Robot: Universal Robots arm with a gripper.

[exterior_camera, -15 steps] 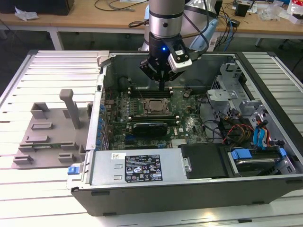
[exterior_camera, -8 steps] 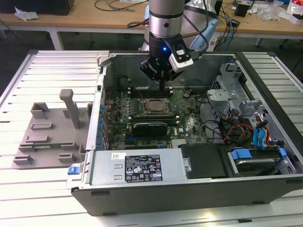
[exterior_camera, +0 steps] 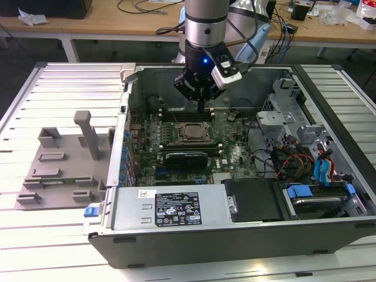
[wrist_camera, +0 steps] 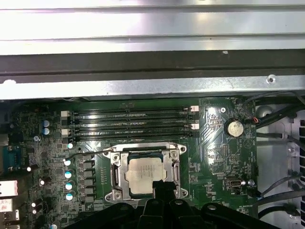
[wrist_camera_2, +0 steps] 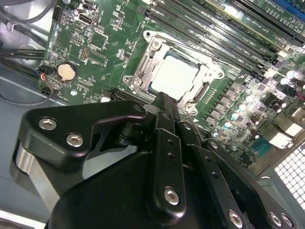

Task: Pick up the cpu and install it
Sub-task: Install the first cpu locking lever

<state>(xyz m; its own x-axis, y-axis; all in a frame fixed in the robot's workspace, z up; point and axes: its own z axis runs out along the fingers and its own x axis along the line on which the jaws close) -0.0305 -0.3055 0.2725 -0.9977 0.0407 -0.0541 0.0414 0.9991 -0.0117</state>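
Item: cpu, a flat square chip with a pale silver-grey top, lying level inside the metal-framed motherboard socket; also shown in the second wrist view, bright against the frame. Being square, it has no long axis to speak of; its edges run parallel to the socket frame and to the black memory slots beside it. Location: on the green motherboard within the open computer case, which rests on a slatted metal counter. Gripper: one arm, hanging above the board in the exterior view. Its tip stands just off one edge of the socket, so the cpu lies slightly ahead of the tip and below it, not directly underneath; in the first wrist view the dark tip overlaps the near rim of the socket frame. Jaws: they appear drawn together into one narrow dark tip with no gap to be seen between them and nothing pinched, judged from both wrist views. Contact with the chip cannot be confirmed; the tip looks close above the frame rather than resting on it. Judgement: the cpu appears already seated in its socket. Also present: a round coin cell on the board, well apart from the socket.
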